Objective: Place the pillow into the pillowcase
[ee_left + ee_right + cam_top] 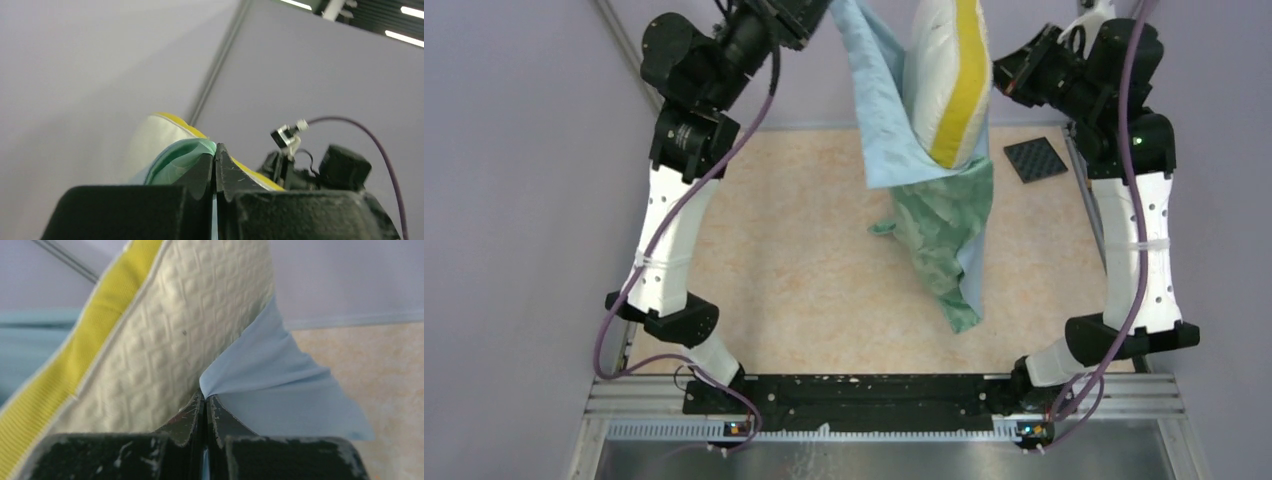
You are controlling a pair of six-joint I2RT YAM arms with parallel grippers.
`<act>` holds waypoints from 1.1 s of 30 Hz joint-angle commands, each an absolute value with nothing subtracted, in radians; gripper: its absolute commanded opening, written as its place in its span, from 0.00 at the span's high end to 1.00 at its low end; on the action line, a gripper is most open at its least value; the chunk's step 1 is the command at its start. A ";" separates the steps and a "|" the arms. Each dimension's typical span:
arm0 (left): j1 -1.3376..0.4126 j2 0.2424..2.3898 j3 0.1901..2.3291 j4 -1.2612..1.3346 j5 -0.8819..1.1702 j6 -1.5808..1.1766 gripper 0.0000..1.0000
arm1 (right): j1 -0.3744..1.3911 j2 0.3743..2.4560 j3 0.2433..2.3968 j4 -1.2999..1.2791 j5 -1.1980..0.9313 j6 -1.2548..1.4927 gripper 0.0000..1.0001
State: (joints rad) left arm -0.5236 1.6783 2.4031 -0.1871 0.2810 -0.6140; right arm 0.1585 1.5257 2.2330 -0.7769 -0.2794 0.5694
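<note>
Both arms are raised high at the back. The light-blue pillowcase [894, 130] hangs between them, its green patterned reverse [944, 240] drooping down to the table. The cream pillow [944, 80] with its yellow band stands upright in the case's open top, its upper part out of the frame. My left gripper [215, 152] is shut on the case's green-lined edge [175, 162], with the pillow [150, 135] behind it. My right gripper [205, 400] is shut on the case's blue edge [280, 375], right beside the pillow's textured face [185, 325].
A small black ridged square pad [1035, 159] lies at the table's back right, beside the right arm. The tan table top [794, 250] spreads under the hanging fabric. Grey walls close in on both sides.
</note>
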 commanded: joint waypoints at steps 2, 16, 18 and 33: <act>-0.441 1.672 2.456 0.142 0.327 -0.821 1.00 | 0.143 1.444 2.186 -0.665 -0.257 0.552 1.00; -0.452 1.728 2.491 0.282 0.287 -0.951 1.00 | 0.114 1.369 2.106 -0.671 -0.302 0.561 1.00; -0.557 1.767 2.542 0.203 0.323 -0.884 1.00 | -0.040 1.456 2.249 -0.714 -0.410 0.609 1.00; -0.562 1.839 2.499 0.132 0.456 -0.908 1.00 | -0.187 1.464 2.163 -0.571 -0.612 0.762 1.00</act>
State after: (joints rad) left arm -0.4137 1.8301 2.4489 0.0399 0.4126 -0.9279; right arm 0.0216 1.4727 2.1567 -0.7464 -0.4793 0.6559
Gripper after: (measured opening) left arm 0.006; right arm 0.003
